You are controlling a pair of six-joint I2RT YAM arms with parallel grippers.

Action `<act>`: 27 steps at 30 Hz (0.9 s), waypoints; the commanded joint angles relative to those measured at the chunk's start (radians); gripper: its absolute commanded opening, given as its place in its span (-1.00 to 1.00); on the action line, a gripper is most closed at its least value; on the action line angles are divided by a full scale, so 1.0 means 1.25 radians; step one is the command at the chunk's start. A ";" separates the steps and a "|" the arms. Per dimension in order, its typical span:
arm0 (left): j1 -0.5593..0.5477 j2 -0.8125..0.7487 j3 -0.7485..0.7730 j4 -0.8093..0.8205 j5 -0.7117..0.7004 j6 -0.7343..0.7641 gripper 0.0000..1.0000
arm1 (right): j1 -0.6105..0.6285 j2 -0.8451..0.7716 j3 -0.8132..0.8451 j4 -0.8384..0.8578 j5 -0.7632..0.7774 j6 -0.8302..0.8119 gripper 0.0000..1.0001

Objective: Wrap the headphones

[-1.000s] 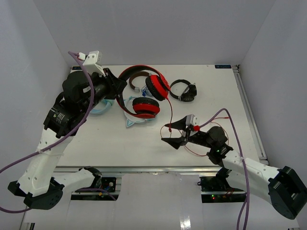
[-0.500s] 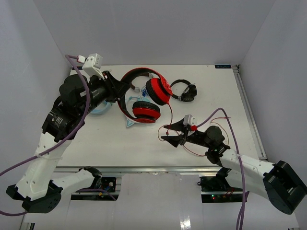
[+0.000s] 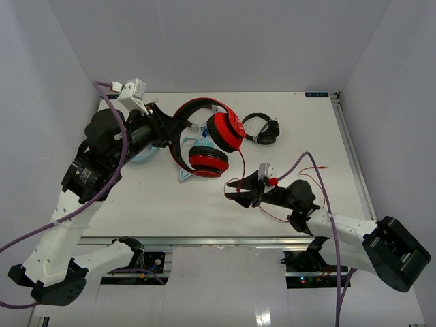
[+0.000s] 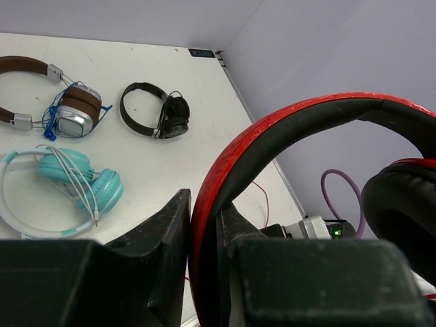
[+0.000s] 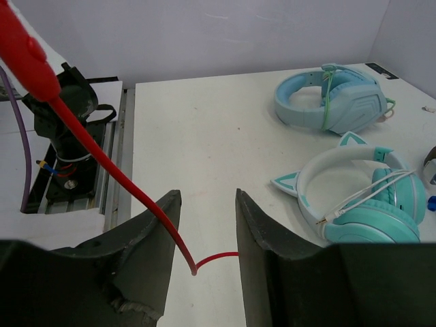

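Headphones (image 3: 223, 131): far-left of centre, raised off table, headband clamped tight in left gripper (image 3: 170, 129), probably to let cable (image 3: 243, 163) hang free. Right gripper (image 3: 230, 190): near centre, fingers apart astride cable, not pinching, apparently poised for winding.

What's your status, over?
Left pincer shut on the headphones, lifted. Right pincer open around the red cable. Cat-ear headphones lie close by.

Black headphones (image 4: 176, 121): small, on the desk (image 3: 320, 136).
Brown-banded silver headphones (image 4: 75, 117): blue cable bunched at cup.
Cat-ear headphones (image 5: 371, 214): teal, white cable across.
Light-blue headphones (image 5: 340, 102): near cat-ear pair.
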State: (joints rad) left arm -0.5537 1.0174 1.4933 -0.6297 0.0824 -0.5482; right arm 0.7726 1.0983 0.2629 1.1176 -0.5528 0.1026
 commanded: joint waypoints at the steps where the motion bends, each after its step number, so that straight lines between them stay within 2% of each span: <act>1: 0.000 -0.035 -0.004 0.069 0.008 -0.039 -1.00 | 0.005 0.037 -0.013 0.114 -0.017 0.028 -0.10; 10: 0.000 -0.037 -0.003 0.075 -0.010 -0.041 -1.00 | 0.033 0.067 0.016 0.125 -0.033 0.042 -0.03; 13: 0.000 -0.039 -0.006 0.076 -0.009 -0.045 -1.00 | 0.037 0.072 0.023 0.115 -0.029 0.039 -0.20; 16: -0.001 -0.048 -0.009 0.082 0.006 -0.052 -1.00 | 0.037 0.083 0.023 0.113 -0.021 0.039 -0.75; 17: -0.001 -0.050 -0.007 0.083 0.009 -0.053 -1.00 | 0.037 0.086 0.021 0.114 -0.018 0.038 -0.81; 22: 0.000 -0.079 -0.022 0.119 0.072 -0.071 -1.00 | 0.038 0.113 0.018 0.134 -0.013 0.048 -0.84; 27: 0.000 -0.072 -0.068 0.173 0.293 -0.078 -1.00 | 0.038 0.127 0.037 0.117 -0.009 0.053 -0.85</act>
State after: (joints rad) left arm -0.5526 0.9405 1.4331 -0.5397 0.1981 -0.5920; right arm 0.8139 1.2514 0.2623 1.2231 -0.5791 0.1666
